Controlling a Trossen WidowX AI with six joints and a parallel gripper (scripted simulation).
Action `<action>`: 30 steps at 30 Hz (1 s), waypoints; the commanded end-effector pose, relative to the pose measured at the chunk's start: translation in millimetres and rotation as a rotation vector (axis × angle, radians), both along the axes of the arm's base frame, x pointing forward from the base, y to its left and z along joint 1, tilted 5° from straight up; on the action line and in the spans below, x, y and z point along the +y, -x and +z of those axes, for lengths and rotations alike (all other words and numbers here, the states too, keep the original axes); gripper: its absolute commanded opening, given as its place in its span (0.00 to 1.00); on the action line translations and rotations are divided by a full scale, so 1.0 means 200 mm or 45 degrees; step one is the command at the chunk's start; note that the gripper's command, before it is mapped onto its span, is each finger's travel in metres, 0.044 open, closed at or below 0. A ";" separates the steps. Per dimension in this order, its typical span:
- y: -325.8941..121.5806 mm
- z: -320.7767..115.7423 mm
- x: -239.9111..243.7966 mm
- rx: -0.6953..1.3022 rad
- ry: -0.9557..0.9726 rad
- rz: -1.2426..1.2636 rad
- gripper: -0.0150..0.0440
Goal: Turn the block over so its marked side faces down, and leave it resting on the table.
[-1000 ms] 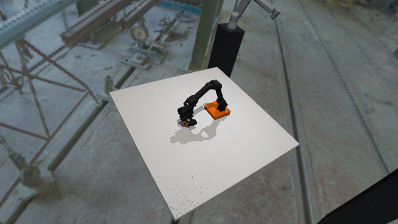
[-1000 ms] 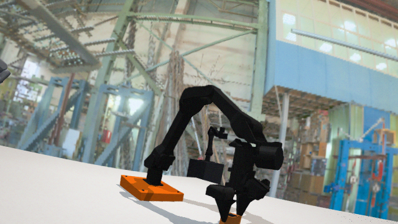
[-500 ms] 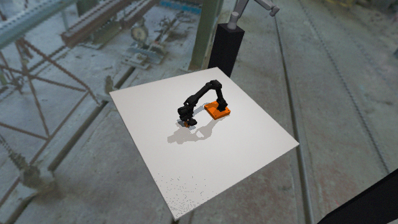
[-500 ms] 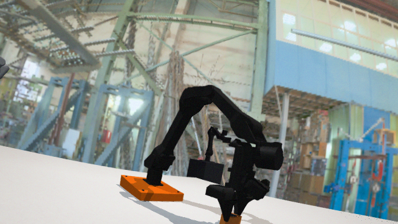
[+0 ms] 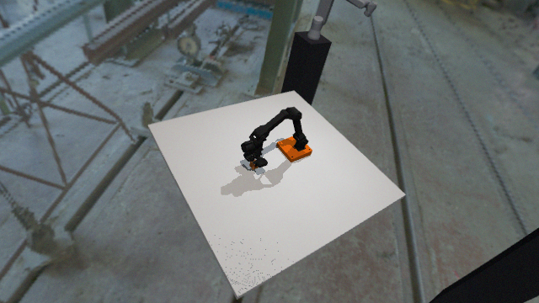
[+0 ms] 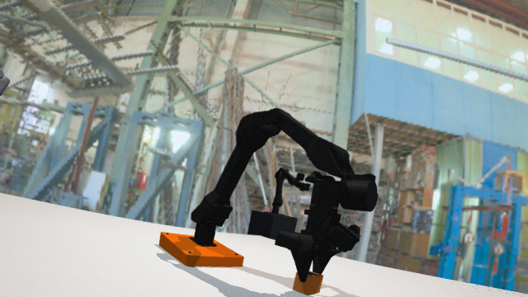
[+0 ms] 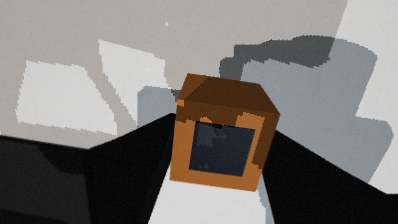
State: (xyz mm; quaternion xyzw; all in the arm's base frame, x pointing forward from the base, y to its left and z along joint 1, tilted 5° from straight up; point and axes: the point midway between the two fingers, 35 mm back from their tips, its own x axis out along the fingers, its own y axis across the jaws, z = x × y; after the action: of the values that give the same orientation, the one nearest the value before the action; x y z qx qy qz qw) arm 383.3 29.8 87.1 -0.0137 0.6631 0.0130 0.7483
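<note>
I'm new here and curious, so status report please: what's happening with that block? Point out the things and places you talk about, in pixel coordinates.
Gripper (image 5: 253,165) (image 6: 309,277) (image 7: 219,129) shut on orange block (image 5: 253,166) (image 6: 308,285) (image 7: 182,150). Dark-marked side faces up, not yet turned. Nothing seen blocking it.

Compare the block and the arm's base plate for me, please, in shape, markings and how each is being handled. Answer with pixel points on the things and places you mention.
The block (image 6: 308,285) (image 7: 180,160) is small and compact; the base plate (image 5: 290,156) (image 6: 214,261) is broad and flat. The block has a dark square on its upward face; the plate has small dark holes. The gripper grips the block, while the plate carries the arm. Both are orange.
</note>
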 end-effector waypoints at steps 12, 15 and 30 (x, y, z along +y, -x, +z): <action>-0.02 -0.02 0.00 -0.212 -0.004 0.006 0.25; -0.02 -0.02 0.00 -0.268 -0.006 0.006 0.25; 0.00 -0.03 0.00 -0.550 -0.018 0.006 0.25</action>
State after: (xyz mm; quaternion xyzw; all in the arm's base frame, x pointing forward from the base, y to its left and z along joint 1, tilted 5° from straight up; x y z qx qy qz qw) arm 386.0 30.4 82.1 -0.0106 0.5057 0.0163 0.8625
